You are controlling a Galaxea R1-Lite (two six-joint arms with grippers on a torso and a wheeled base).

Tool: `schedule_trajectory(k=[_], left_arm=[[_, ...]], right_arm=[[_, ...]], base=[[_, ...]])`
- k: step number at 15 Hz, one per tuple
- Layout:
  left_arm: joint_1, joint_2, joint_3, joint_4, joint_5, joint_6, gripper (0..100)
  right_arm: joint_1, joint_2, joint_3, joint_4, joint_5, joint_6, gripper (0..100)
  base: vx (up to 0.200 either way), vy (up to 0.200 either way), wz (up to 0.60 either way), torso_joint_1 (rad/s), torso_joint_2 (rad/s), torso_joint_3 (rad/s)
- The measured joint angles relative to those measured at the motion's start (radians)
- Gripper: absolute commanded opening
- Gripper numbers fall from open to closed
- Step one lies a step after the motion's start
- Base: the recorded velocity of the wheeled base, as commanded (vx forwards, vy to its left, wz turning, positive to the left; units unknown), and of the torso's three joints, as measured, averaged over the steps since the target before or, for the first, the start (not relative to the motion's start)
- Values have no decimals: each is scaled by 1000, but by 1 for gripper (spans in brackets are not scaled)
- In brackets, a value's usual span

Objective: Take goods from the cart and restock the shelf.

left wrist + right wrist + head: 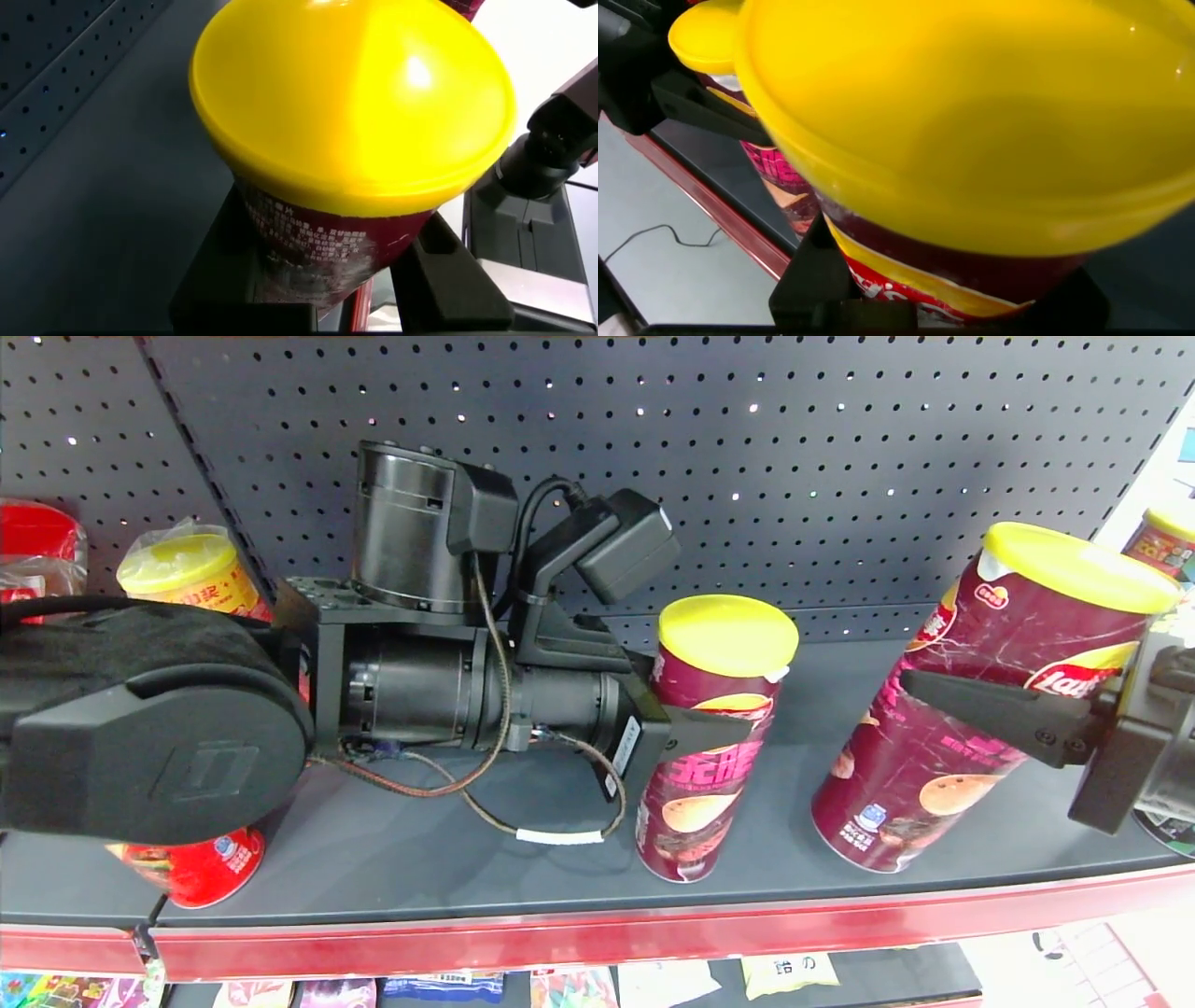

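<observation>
On shelf (467, 859), two chip cans (691, 812) (896, 793) (both maroon)

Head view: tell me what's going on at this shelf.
Both arms are stocking the dark grey metal shelf. The left gripper clamps a maroon cylindrical chip can with a yellow plastic lid, upright on the shelf. The right gripper holds a second maroon yellow-lidded can, tilted, with its base at the shelf board.

Grey pegboard panel (840, 448), rear. Plastic-wrapped yellow-lidded tub (187, 574) at left rear; red tub (201, 868) at left front. Colourful packets (569, 987) on the tier below.
</observation>
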Motion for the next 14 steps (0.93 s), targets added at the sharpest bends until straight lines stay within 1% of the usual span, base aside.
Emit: schedule_trajectory(k=[5,9,14], left_arm=[[3,-31,51,-10,-1,-2,0],[17,-23,43,-33,4,-9,0],[-11,-28,50,-34,3,-9,0]], right_arm=[[-1,0,0,1,0,0,0],[0,2,-5,-1,0,0,0],[0,3,-6,0,0,0,0]], base=[[0,0,0,0,0,0],[0,0,0,0,0,0],[0,0,0,0,0,0]])
